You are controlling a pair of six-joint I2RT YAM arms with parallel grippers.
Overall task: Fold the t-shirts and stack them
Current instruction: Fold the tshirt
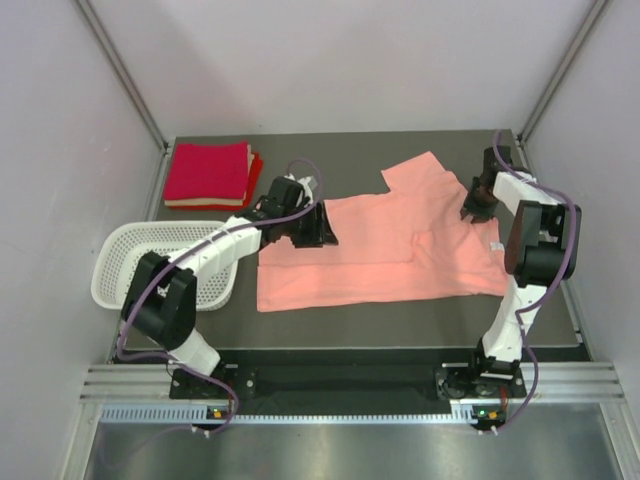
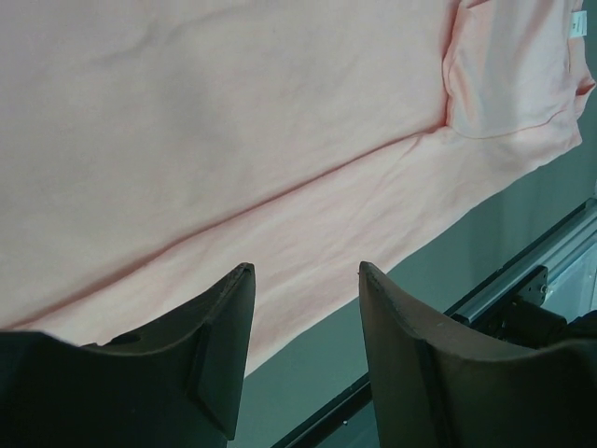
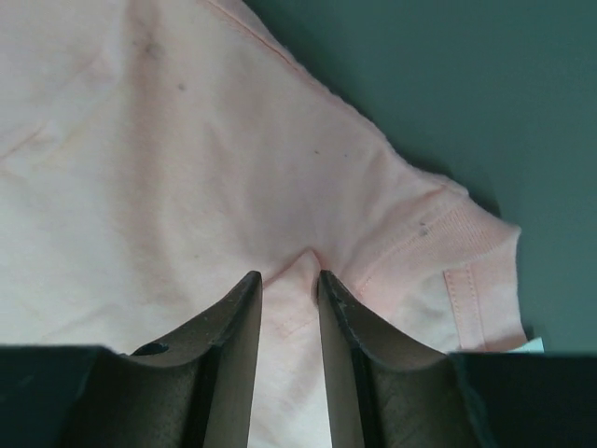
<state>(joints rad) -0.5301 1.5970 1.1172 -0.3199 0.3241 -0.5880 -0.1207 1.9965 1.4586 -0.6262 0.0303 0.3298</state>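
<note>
Our salmon-pink t-shirt (image 1: 380, 255) lies flat mid-table, long axis running left to right. Our left gripper (image 2: 303, 271) sits spread at the hem end, and our right gripper (image 3: 289, 275) is closing on a cloth ridge by the collar. The folded red t-shirts (image 1: 208, 172) are at the far left.

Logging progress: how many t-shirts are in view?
3: a salmon-pink t-shirt spread mid-table, a folded crimson t-shirt far left, a red t-shirt peeking beneath it. More may hide underneath.

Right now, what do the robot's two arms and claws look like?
The left arm and right arm have white links with black joint housings, and a purple cable loops along each. The left claw and right claw have dark, curved fingers tapering to tips.
</note>
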